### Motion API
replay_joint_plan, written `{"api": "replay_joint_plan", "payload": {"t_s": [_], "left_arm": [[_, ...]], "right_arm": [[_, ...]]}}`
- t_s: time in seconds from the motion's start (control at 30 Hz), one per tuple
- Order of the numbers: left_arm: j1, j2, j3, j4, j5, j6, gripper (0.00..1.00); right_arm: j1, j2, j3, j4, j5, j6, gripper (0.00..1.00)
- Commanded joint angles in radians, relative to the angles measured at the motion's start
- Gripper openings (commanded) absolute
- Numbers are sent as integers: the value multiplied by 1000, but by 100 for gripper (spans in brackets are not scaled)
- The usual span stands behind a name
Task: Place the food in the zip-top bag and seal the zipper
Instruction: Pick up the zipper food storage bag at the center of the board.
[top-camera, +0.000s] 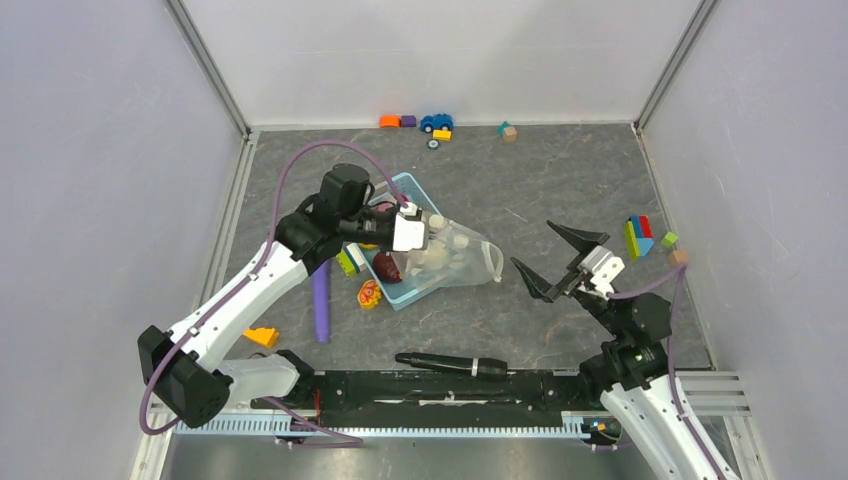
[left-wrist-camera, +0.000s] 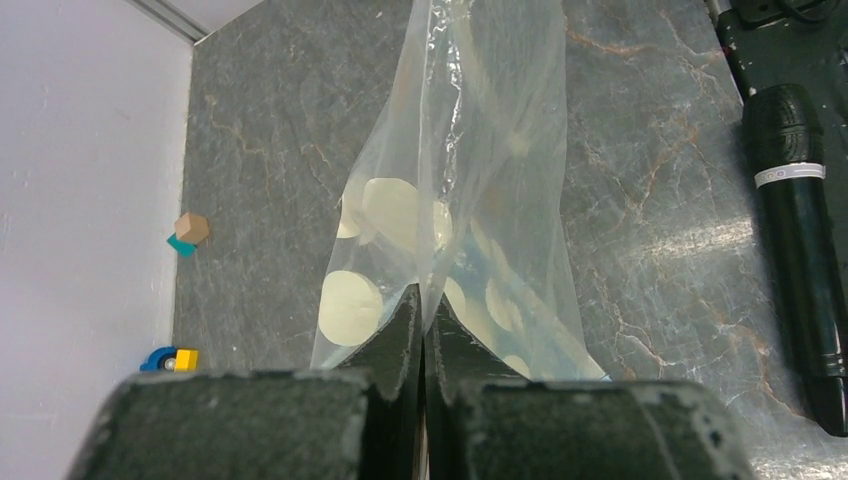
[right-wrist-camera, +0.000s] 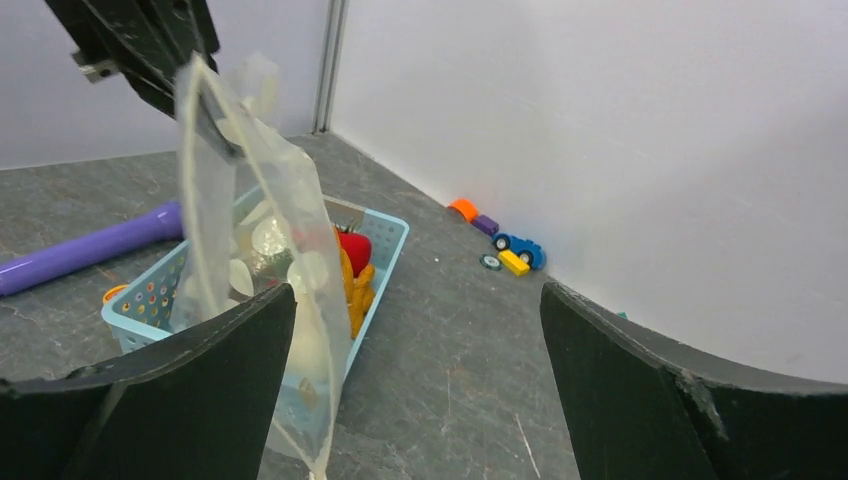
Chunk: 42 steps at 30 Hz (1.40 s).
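We see the zip-top bag (top-camera: 462, 258) held up by one edge over the light-blue basket (right-wrist-camera: 392, 228), its dotted film pinched between the closed jaws of the left gripper (left-wrist-camera: 422, 300). We cannot tell whether any food sits inside it. In the basket lie a red apple (right-wrist-camera: 353, 246), an orange piece (right-wrist-camera: 357, 287) and a maroon piece (top-camera: 387, 267). The right gripper (top-camera: 530, 242) hangs near the bag's right end, jaws spread wide, holding nothing. A purple stick (top-camera: 320, 300) lies left of the basket.

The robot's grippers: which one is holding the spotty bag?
The left gripper. It is pinched shut on the edge of the zip-top bag, while the right gripper is spread wide open and holds nothing.
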<state>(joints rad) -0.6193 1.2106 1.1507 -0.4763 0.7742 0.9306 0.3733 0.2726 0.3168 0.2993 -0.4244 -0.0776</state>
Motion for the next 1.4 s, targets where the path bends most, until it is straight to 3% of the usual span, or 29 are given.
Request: {"api": "replay_joint_plan", "payload": {"t_s": [0.0,0.27,0.5,0.67,1.0,1.37], "left_arm": [[0,-41,2,-5,72,56,2],[0,-53,-8,-8,111,59,2],[0,-66,-14,-13,126,69,2],[-1,-67,-16,-20,87,66,2],[0,-57,-14,-30,82,78,2],[0,-74,-19,-50,104,94,2]], "right_arm": [[1,65,-3,27,53,-5,98],[1,210,-16,56,-122,-16,96],[1,252,-44,96,-131,2,96],[2,201,-2,-3,-69,13,96],[1,-23,-22,-44,-102,55,98],[1,126,-50,58,-142,76,95]]}}
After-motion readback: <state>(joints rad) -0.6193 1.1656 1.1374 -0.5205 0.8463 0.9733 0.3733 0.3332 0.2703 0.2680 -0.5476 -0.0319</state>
